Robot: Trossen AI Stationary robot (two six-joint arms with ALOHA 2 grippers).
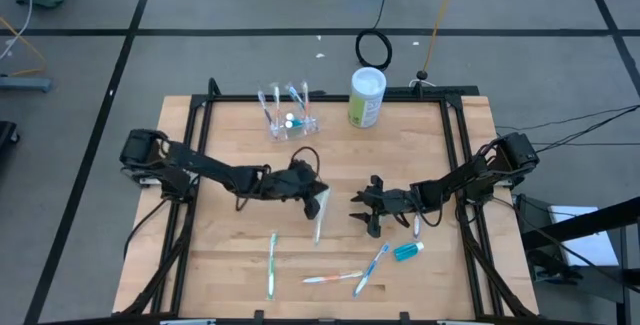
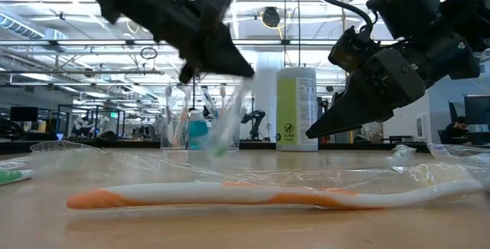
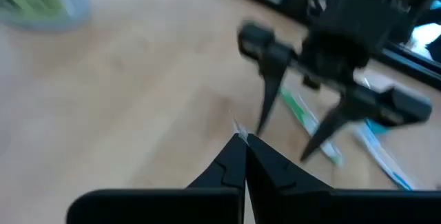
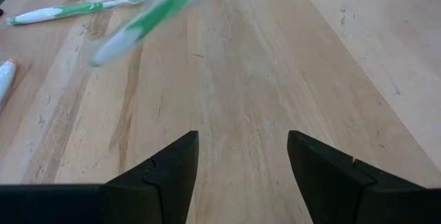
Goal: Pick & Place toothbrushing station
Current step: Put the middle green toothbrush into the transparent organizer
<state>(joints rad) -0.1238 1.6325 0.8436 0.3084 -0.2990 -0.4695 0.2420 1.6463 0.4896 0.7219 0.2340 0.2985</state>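
Note:
My left gripper is shut on a green-and-white toothbrush in a clear wrapper, above the middle of the table. The toothbrush also shows in the low view and, blurred, in the right wrist view. My right gripper is open and empty just right of it, fingers pointing at it. The clear holder stands at the far side with several toothbrushes and a blue tube in it. Green, orange and blue toothbrushes and a blue tube lie near the front edge. My left gripper pinches the upper end of the clear wrapper between its two fingertips. The fingers slant down from the table's left. The toothbrush hangs tilted below the fingers, its white end lowest, and it looks clear of the table.
A tall white-and-green canister stands at the far edge, right of the holder. A small wrapped item lies beside my right arm. Bare wood lies between the two grippers and the holder.

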